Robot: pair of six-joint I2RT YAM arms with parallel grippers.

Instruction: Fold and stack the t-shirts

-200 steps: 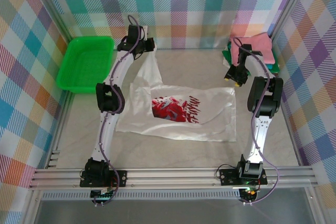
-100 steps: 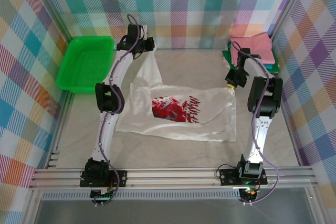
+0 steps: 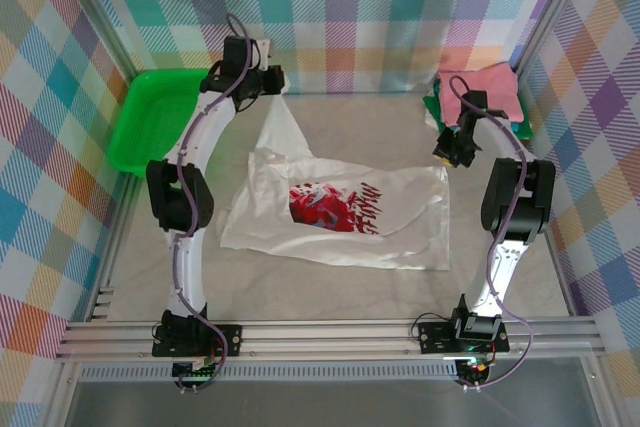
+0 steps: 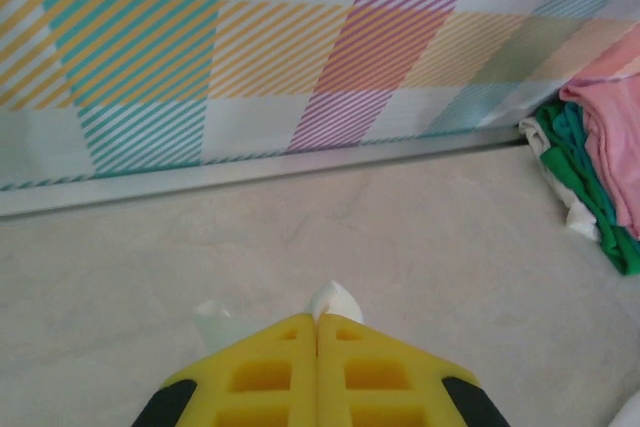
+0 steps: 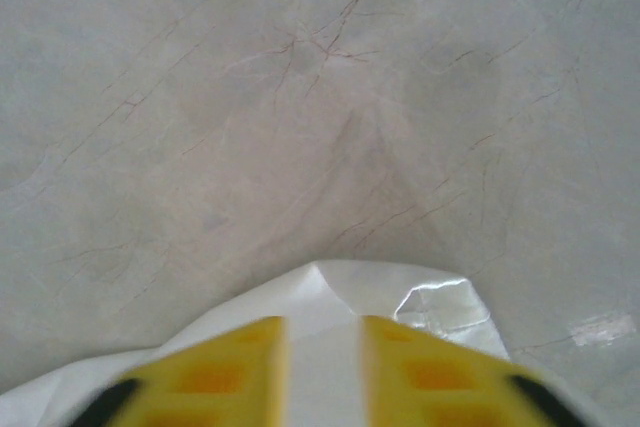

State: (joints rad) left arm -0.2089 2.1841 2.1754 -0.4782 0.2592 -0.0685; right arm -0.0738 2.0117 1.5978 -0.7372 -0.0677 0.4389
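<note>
Cloth of the white shirt (image 3: 340,212) looks light, limp and slippery. Left gripper (image 4: 318,321) is clamped on its upper-left corner. Right gripper (image 5: 322,321) stands apart astride the upper-right corner; take hold there.

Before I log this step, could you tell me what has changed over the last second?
The left tool, shut on the white shirt, drew its far corner back and left as the arm's elbow swung left. The right tool edged toward the shirt's far right corner. The shirt's body, folded stack and green tray stayed put.
</note>
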